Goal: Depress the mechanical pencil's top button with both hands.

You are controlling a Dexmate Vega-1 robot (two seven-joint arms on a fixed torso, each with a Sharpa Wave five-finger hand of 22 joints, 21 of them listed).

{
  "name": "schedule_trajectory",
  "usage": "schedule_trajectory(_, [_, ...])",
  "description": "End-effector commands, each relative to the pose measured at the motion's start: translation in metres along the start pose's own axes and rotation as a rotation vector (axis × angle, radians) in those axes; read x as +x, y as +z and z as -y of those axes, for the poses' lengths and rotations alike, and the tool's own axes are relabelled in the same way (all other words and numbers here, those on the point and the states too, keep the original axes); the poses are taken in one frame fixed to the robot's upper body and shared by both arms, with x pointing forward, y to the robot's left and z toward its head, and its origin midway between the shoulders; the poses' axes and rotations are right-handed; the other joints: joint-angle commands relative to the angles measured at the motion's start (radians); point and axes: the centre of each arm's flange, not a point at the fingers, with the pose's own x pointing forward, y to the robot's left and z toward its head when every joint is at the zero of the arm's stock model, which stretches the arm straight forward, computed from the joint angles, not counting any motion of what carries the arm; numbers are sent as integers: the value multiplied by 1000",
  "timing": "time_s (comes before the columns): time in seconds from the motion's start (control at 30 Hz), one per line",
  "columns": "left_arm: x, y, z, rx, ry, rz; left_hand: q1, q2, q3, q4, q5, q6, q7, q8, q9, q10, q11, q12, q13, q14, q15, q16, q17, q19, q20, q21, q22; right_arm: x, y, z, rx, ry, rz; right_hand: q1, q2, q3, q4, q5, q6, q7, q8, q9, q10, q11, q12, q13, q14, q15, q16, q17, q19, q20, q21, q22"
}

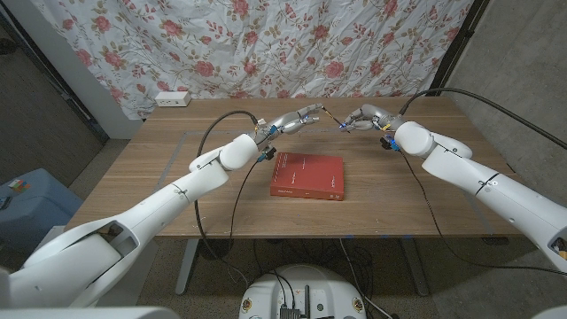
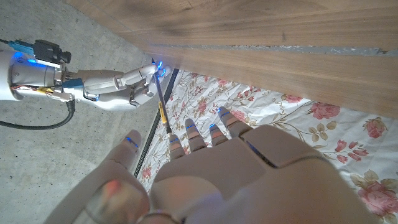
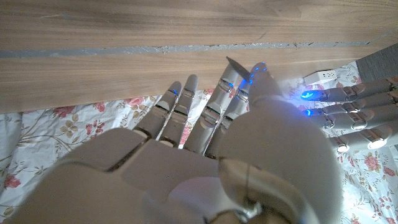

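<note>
The mechanical pencil (image 1: 332, 118) is a thin dark stick with a yellow band (image 2: 163, 114), held in the air over the far middle of the wooden table (image 1: 177, 159). My left hand (image 1: 297, 120) is open and holds nothing. My right hand (image 1: 363, 117) faces it from the other side. Its fingers are curled, and thumb and fingertip (image 2: 152, 70) close on the pencil's lower end. In the right wrist view my right hand (image 3: 217, 143) is seen from behind, with the left hand's fingers (image 3: 354, 115) beside it; the pencil is mostly hidden there.
A red book (image 1: 307, 177) lies on the table below the two hands. A white power strip (image 1: 172, 99) sits at the far left edge before the floral curtain (image 1: 266, 44). Black cables (image 1: 213, 133) loop from both arms. A blue box (image 1: 27, 199) stands on the floor at left.
</note>
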Motion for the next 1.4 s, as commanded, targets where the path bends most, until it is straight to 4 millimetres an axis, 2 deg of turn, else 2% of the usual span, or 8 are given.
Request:
schedule_trajectory(0.03, [-1,1,-3,6,-16,-8,11,78,10,0,3,-5,1,5,3,-1,9,-3,2,3,-86,0,0,3,-41,-1,3,0,1,1,3,-4,0,3,8,-1,-1,-1,8,-2,2,6,6,1,0,2,-2,-153,4,3,4,-45,9,3])
schedule_trajectory(0.87, [0,-3,-3,11,-54,-36,8,77,15,2,3,10,1,10,3,-12,19,-8,2,-4,-75,-1,0,0,-33,-2,3,3,9,2,13,-9,22,3,7,-4,-1,-1,13,-1,1,6,11,1,2,2,-3,-154,5,0,4,-45,9,3])
schedule_trajectory(1.4, [1,-3,-7,8,-35,-31,9,79,19,3,3,18,1,11,3,-15,19,-8,2,-3,-74,0,0,2,-30,-1,3,6,6,0,9,-5,12,4,6,-6,-2,-1,16,-1,-1,5,12,1,2,2,-1,-154,8,-1,5,-43,9,3])
